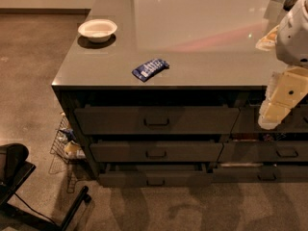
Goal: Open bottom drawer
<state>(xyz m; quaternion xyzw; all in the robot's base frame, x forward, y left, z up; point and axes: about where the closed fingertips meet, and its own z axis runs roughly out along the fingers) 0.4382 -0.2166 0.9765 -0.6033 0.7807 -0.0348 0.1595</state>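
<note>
The bottom drawer (155,178) is the lowest and slimmest of three wide dark grey fronts on the near side of the counter. Its small dark pull (155,182) sits at the centre. Its front stands a little forward of the cabinet, with a dark strip of interior showing above it. The two taller drawers (156,120) above it sit flush. My gripper (272,115) hangs at the right edge on a white and cream arm. It is in front of the right drawer stack, well right of and above the bottom drawer's pull, and touches nothing.
A white bowl (97,29) and a blue packet (150,69) lie on the grey countertop (202,28). A wire basket (62,146) with items stands by the cabinet's left side. A black chair base (19,182) sits on the floor at lower left. Similarly wide drawers (284,151) fill the right stack.
</note>
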